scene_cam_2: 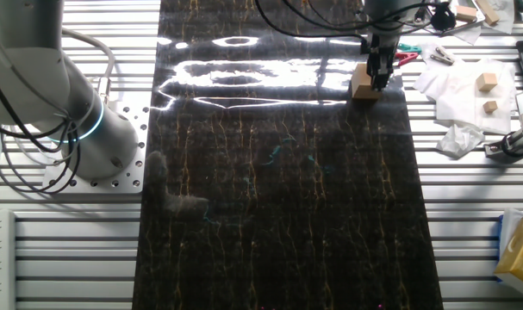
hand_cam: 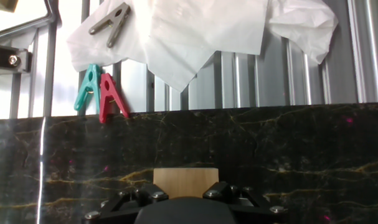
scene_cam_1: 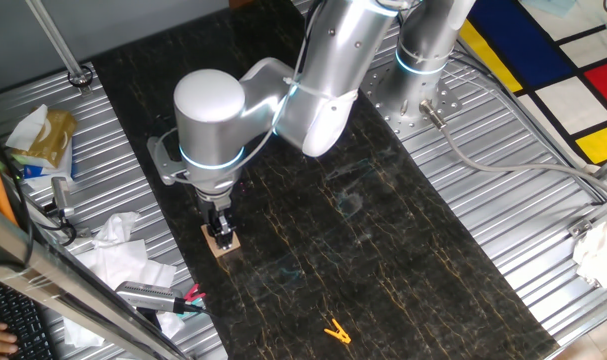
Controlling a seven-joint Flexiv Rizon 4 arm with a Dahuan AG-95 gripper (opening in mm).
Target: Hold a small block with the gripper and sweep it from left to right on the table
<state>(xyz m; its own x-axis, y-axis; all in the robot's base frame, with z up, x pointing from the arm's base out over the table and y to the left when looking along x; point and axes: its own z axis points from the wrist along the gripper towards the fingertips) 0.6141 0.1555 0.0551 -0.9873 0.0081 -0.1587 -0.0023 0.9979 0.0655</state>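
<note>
Clamping the small block (scene_cam_1: 224, 243) between its 2 fingers, the end effector (scene_cam_1: 221, 229) stands directly above it at the counter (scene_cam_1: 383, 250) edge; the sweep runs across open counter.

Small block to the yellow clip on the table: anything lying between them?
Nothing. In one fixed view, only bare table runs from the small block, under the end effector, to the yellow clip.

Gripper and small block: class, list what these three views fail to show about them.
- One fixed view: the gripper covers most of the small block; finger contact unclear.
- Other fixed view: the gripper hides the block's right side.
- Hand view: the hand housing hides the block's lower part and the fingertips.
</note>
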